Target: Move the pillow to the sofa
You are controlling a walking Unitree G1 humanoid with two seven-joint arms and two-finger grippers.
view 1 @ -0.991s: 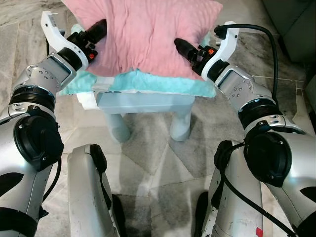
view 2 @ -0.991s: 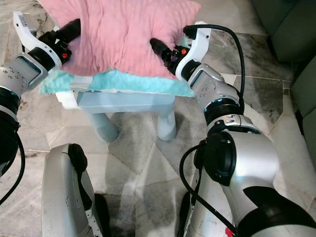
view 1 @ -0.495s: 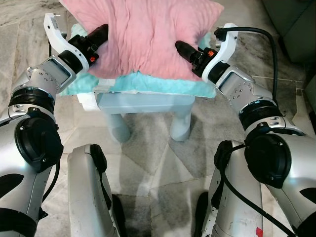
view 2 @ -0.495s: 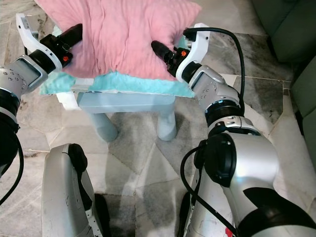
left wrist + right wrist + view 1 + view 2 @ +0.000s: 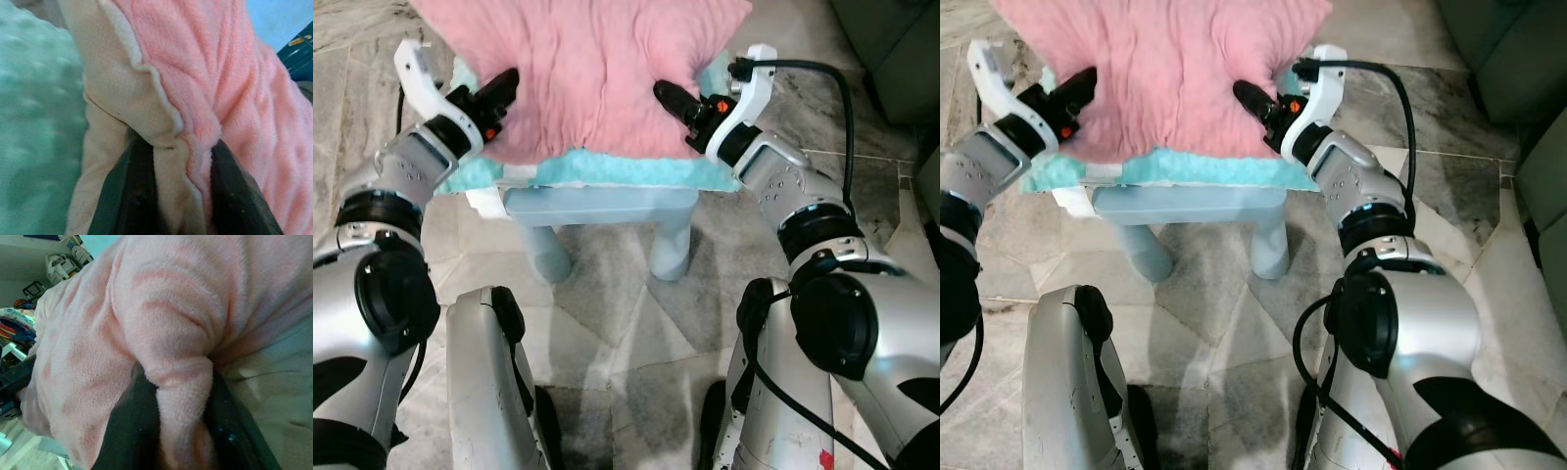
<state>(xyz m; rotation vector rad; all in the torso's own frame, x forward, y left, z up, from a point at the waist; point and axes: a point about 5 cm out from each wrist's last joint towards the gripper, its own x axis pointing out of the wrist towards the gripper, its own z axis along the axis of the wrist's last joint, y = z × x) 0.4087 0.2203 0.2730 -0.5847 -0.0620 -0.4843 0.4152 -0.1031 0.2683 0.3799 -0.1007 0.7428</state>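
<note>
- Silver metallic arms with black round joint covers at shoulder and elbow.
- White curved bracket above each wrist; small orange-red marks beside the black fingers of the left claw [image 5: 499, 90] and right claw [image 5: 672, 98].
- Black cable [image 5: 847, 108] looping off the right wrist.
- Silver-grey legs with black inner trim.

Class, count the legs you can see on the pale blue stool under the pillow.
2: the left leg and the right leg, both below the stool's front edge. Further legs may be hidden behind.

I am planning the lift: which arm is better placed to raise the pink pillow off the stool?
Neither alone. The left claw and right claw each pinch a fold at opposite edges of the pink pillow, so lifting together looks best.
</note>
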